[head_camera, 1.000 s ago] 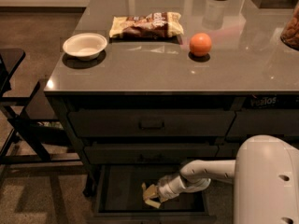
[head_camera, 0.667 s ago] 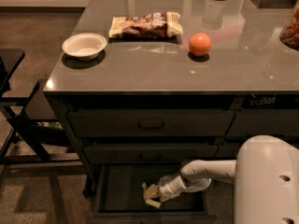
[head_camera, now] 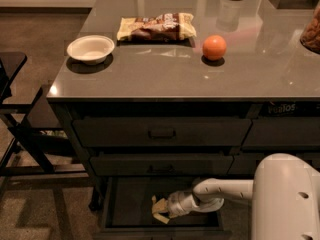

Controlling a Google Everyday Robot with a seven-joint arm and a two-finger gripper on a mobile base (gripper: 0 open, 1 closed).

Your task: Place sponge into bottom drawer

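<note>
sponge (head_camera: 159, 210) is inside the open bottom drawer (head_camera: 125, 204), near the centre over the dark floor, only pale yellow showing. It sits right at the tip of the gripper (head_camera: 169, 211). Can't tell if the gripper is clamped on it or loose. Can't tell either if the sponge touches the floor. Arm (head_camera: 225, 190) reaches in from the right, roughly level, from the white robot body (head_camera: 287, 199). The two handled drawers above, (head_camera: 161, 132) and (head_camera: 161, 165), are closed. On the tabletop (head_camera: 165, 79): white bowl (head_camera: 90, 48) left, snack bag (head_camera: 156, 27) behind, orange (head_camera: 214, 47) right of the bag, all apart.
</note>
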